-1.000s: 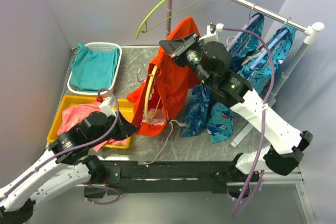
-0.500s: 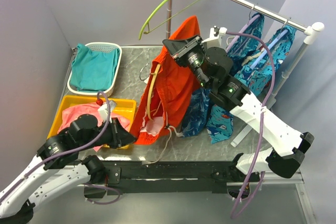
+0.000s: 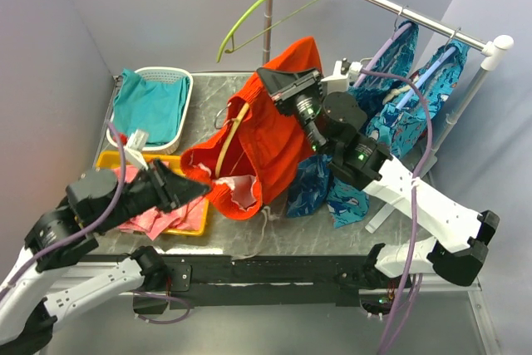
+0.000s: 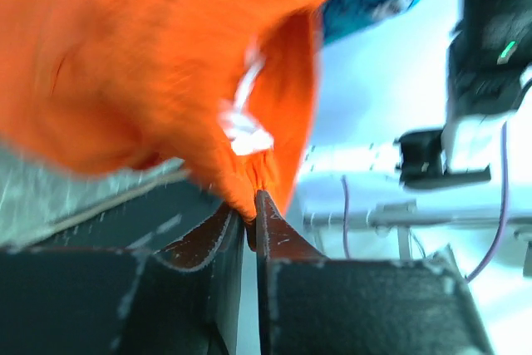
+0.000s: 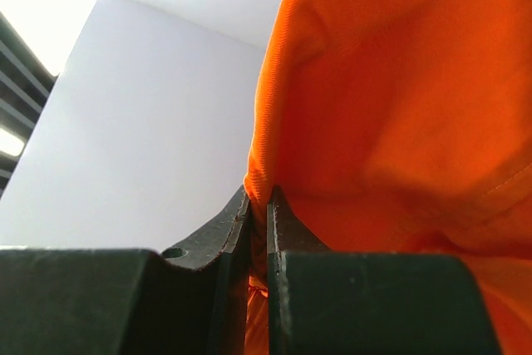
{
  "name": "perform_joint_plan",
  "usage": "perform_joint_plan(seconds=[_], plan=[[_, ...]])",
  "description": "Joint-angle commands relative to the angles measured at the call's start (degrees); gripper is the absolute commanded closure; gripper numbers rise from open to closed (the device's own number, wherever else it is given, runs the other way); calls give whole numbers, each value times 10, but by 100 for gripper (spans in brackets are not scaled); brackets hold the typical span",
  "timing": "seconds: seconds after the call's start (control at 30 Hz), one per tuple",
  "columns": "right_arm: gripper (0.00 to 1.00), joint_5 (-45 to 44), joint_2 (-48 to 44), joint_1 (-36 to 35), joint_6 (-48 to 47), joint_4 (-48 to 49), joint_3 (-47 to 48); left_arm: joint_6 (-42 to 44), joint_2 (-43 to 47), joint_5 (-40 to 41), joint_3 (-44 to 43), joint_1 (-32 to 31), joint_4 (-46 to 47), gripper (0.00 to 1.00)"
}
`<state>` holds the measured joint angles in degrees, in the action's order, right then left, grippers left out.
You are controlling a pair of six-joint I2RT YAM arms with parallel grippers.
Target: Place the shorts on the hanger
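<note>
Each wrist view shows its jaws pinching the shorts (image 4: 125,64); only overhead reveals the hanger (image 3: 227,144).

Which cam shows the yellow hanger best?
Top external: the hanger shows as a yellow arc tucked in the shorts. Neither wrist view shows it, just shorts fabric pinched between jaws.

The two dark fingers (image 5: 208,247) are pressed tight on a fold of the orange shorts (image 5: 399,106). The cloth fills the right side. A pale wall (image 5: 150,122) is behind.
</note>
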<state>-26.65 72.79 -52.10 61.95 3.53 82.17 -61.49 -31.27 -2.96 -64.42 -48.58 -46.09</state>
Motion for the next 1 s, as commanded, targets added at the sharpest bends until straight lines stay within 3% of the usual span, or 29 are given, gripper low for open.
perform_joint_plan(seconds=[0.0, 0.27, 0.5, 0.7, 0.8, 0.83, 0.97], plan=[[100, -38, 13, -13, 78, 2, 42, 56, -84, 69, -63, -3, 45, 84], [100, 5, 85, 9, 170, -71, 139, 174, -192, 198, -187, -3, -4, 74], [100, 55, 139, 31, 255, -113, 207, 320, -310, 274, -408, -2, -160, 69], [100, 92, 150, 55, 323, -106, 151, 345, -294, 287, -329, -3, -164, 66], [100, 94, 152, 59, 323, -114, 134, 356, -281, 271, -284, -2, -158, 48], [100, 97, 151, 60, 324, -115, 128, 358, -277, 269, -271, -3, -156, 36], [100, 114, 146, 64, 338, -95, 90, 361, -263, 244, -214, -3, -136, 16]])
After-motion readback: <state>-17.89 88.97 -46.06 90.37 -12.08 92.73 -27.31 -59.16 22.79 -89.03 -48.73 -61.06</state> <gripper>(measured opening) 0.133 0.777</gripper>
